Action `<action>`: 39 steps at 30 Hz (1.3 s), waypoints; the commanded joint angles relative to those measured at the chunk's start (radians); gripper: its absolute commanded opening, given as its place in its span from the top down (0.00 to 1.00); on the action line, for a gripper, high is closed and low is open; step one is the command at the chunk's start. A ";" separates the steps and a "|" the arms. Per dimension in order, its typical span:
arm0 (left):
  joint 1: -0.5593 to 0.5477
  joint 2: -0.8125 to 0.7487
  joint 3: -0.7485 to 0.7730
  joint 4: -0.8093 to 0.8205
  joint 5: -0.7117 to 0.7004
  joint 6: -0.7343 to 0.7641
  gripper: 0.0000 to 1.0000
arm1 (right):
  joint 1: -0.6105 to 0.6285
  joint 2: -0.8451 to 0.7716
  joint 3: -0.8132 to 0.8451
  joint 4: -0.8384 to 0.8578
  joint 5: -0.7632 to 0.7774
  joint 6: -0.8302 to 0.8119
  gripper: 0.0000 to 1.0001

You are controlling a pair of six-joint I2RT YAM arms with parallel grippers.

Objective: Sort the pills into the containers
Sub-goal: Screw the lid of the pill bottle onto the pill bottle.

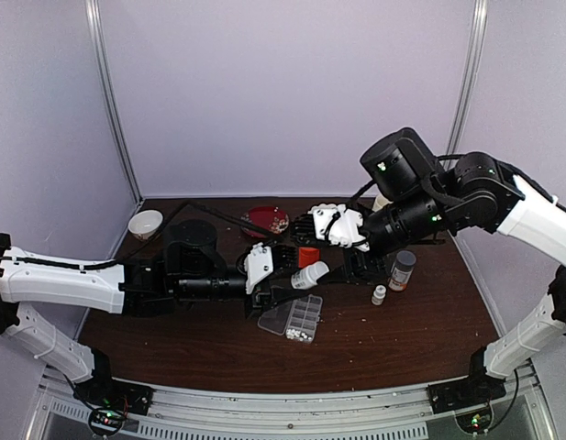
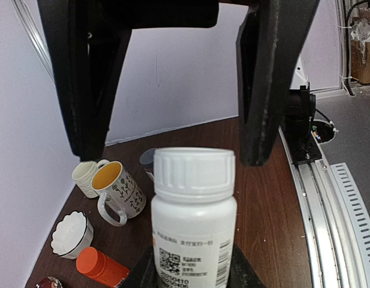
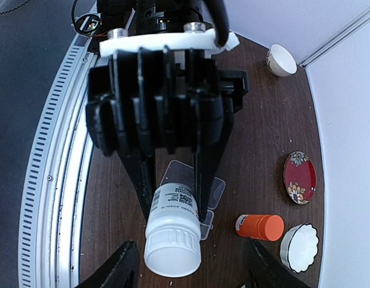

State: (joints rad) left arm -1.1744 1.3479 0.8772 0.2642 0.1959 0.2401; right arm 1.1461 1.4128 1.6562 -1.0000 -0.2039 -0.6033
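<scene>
My left gripper [image 1: 296, 275] is shut on the body of a white capped bottle [image 1: 310, 273] and holds it tilted above the table, cap toward the right arm. In the left wrist view the bottle [image 2: 193, 222] fills the lower centre. My right gripper [image 3: 190, 267] is open, its jaws spread wide either side of the bottle's cap [image 3: 173, 255] without touching it; its fingers [image 2: 83, 90] loom behind the cap. The clear pill organizer [image 1: 292, 318] lies open on the table below, a few tiny white pills [image 1: 297, 335] in its front cells. It shows partly behind the bottle [image 3: 211, 189].
An orange bottle [image 1: 307, 257] lies beside the grippers. A red plate [image 1: 267, 219] and a white bowl [image 1: 145, 223] sit at the back. Two small bottles [image 1: 402, 269] stand at right. Mugs [image 2: 116, 189] and a scalloped bowl [image 2: 71, 234] stand near the wall.
</scene>
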 commanded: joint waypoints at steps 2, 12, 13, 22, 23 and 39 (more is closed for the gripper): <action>-0.003 -0.031 0.024 0.030 0.010 -0.013 0.88 | 0.014 0.013 0.014 -0.017 0.039 -0.004 0.43; -0.003 -0.037 0.022 0.026 0.004 -0.009 0.88 | 0.024 0.032 0.020 -0.035 0.075 0.004 0.72; -0.003 -0.036 0.022 0.026 0.005 -0.009 0.88 | 0.026 0.033 0.021 -0.033 0.076 0.007 0.75; -0.002 -0.038 0.022 0.023 0.005 -0.007 0.88 | 0.027 0.005 0.006 0.003 0.073 0.031 0.47; -0.003 -0.037 0.022 0.023 0.005 -0.007 0.88 | 0.026 -0.001 0.004 0.006 0.073 0.032 0.48; -0.003 -0.029 0.032 0.019 0.011 -0.009 0.88 | 0.027 -0.017 -0.020 0.020 0.080 0.038 0.59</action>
State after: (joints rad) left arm -1.1744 1.3331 0.8780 0.2615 0.1940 0.2367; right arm 1.1713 1.4101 1.6485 -1.0096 -0.1471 -0.5716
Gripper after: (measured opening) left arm 0.317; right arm 0.338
